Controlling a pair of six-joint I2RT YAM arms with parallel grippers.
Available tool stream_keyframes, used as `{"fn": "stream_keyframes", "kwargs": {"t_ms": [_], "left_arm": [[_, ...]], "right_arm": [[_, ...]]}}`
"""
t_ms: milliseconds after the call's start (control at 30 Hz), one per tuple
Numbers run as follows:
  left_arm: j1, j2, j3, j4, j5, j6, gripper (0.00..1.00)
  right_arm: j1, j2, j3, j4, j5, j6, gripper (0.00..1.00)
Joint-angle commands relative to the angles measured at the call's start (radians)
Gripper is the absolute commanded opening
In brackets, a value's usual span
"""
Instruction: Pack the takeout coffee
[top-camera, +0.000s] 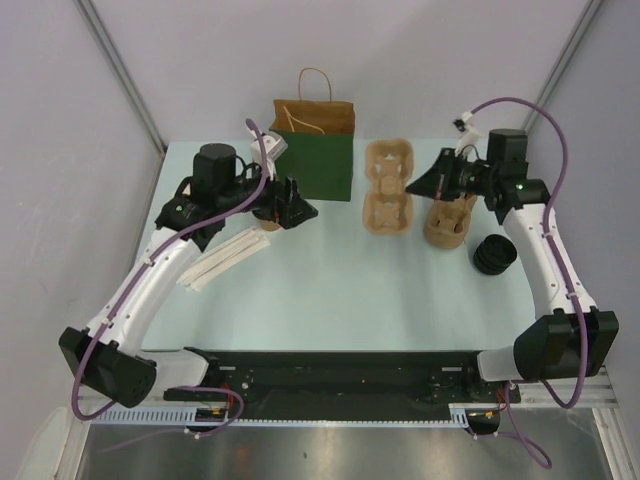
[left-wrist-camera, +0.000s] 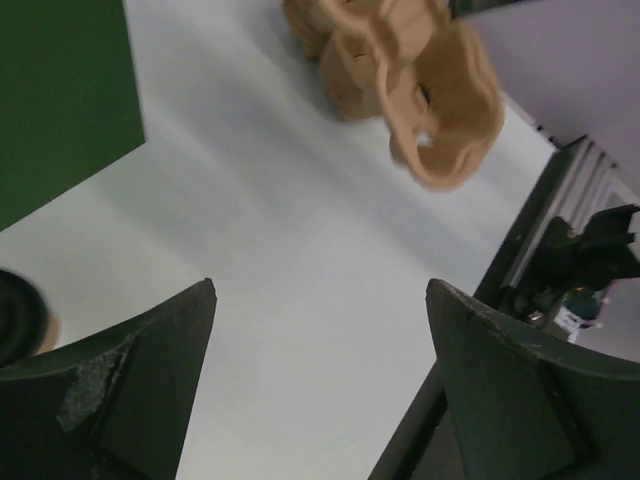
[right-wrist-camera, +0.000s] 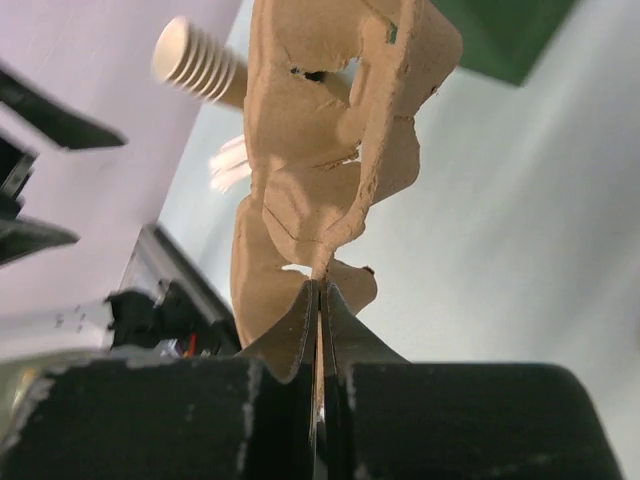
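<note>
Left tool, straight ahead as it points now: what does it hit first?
Probably the brown moulded-pulp cup carrier; only bare pale table lies before the open left tool, though depth is unclear.

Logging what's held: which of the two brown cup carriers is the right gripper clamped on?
The right-hand carrier, next to the black lids: the right gripper is shut on its edge. The middle carrier, beside the green bag, lies untouched.

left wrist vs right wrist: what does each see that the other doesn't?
Left wrist only: the takeout coffee, mostly its black lid at the left edge, beside the open left end effector. Right wrist only: the right end effector shut on the edge of a pulp carrier, with the stacked paper cups behind. Both: green bag, pulp carrier, table.
</note>
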Motion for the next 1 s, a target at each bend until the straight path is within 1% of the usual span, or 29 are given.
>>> {"fn": "stream_keyframes", "kwargs": {"t_ms": [0,67,167,200,367,533,567,633,700,733,800,833,900,933,967], "left_arm": [[-0.034,0.055,-0.058,0.176,0.154,-0.171,0.88],[-0.046,0.072,-0.096,0.237,0.196,-0.237,0.84],[-0.065,0.075,-0.167,0.384,0.226,-0.323,0.8],[-0.08,0.078,-0.19,0.404,0.225,-0.336,0.79],[-0.12,0.135,-0.19,0.435,0.203,-0.35,0.75],[-0.123,0.176,-0.204,0.512,0.252,-0.427,0.71],[-0.123,0.181,-0.207,0.524,0.255,-0.433,0.68],[-0.128,0.192,-0.206,0.523,0.26,-0.433,0.65],[-0.128,0.199,-0.215,0.523,0.266,-0.436,0.6],[-0.128,0.201,-0.216,0.549,0.262,-0.433,0.55],[-0.129,0.204,-0.221,0.544,0.262,-0.43,0.5],[-0.128,0.207,-0.222,0.543,0.263,-0.427,0.44],[-0.128,0.209,-0.228,0.538,0.271,-0.421,0.36],[-0.128,0.21,-0.229,0.537,0.294,-0.415,0.26],[-0.128,0.213,-0.227,0.506,0.306,-0.403,0.22]], "right_arm": [[0.065,-0.043,-0.082,0.065,-0.088,0.028,0.0],[0.078,-0.056,-0.098,0.079,-0.105,0.035,0.0],[0.088,-0.071,-0.119,0.079,-0.134,0.041,0.0],[0.089,-0.08,-0.122,0.079,-0.146,0.042,0.0],[0.114,-0.093,-0.161,0.087,-0.162,0.038,0.0],[0.131,-0.109,-0.184,0.088,-0.16,0.025,0.0],[0.134,-0.111,-0.187,0.088,-0.162,0.025,0.0],[0.14,-0.111,-0.191,0.09,-0.165,0.022,0.0],[0.143,-0.117,-0.191,0.088,-0.169,0.021,0.0],[0.146,-0.116,-0.191,0.091,-0.174,0.019,0.0],[0.152,-0.114,-0.193,0.093,-0.188,0.021,0.0],[0.16,-0.114,-0.194,0.094,-0.188,0.021,0.0],[0.168,-0.111,-0.194,0.094,-0.185,0.013,0.0],[0.169,-0.109,-0.196,0.1,-0.186,0.012,0.0],[0.172,-0.102,-0.198,0.105,-0.191,0.019,0.0]]}}
